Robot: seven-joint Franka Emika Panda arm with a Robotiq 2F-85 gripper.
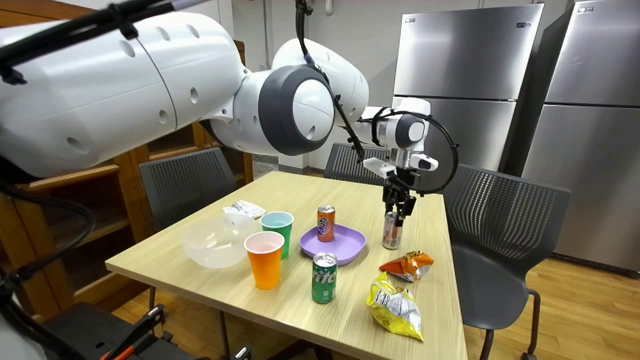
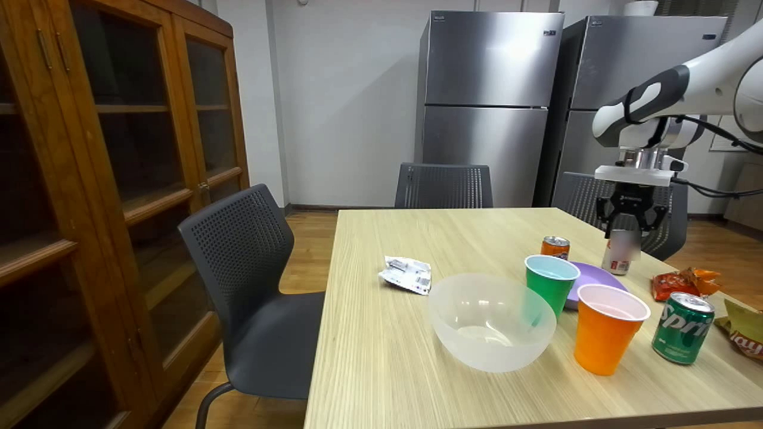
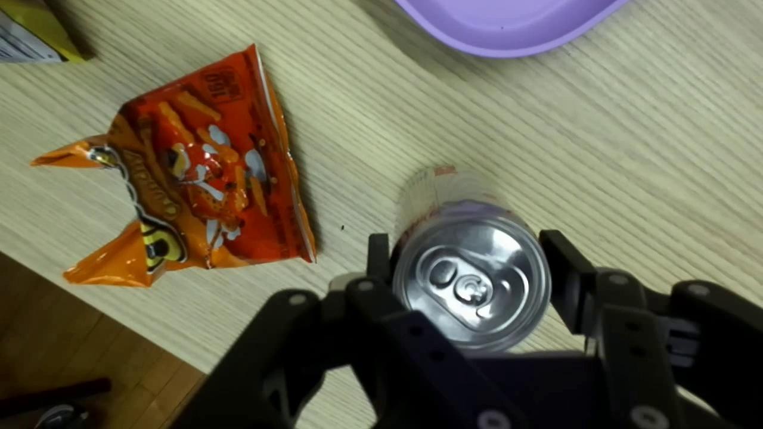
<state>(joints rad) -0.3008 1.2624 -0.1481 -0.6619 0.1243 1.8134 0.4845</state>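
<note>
A silver can with red markings stands upright on the table; it also shows in an exterior view and the wrist view, where its lid faces the camera. My gripper points down with one finger on each side of the can's upper part. The fingers lie close against its sides and appear shut on it. The gripper also shows in both exterior views. An orange snack bag lies beside the can. A purple plate is on its other side, bearing an orange Fanta can.
A green Sprite can and a yellow chip bag are near the table edge. An orange cup, a green cup, a translucent bowl and a white packet stand farther along. Chairs surround the table.
</note>
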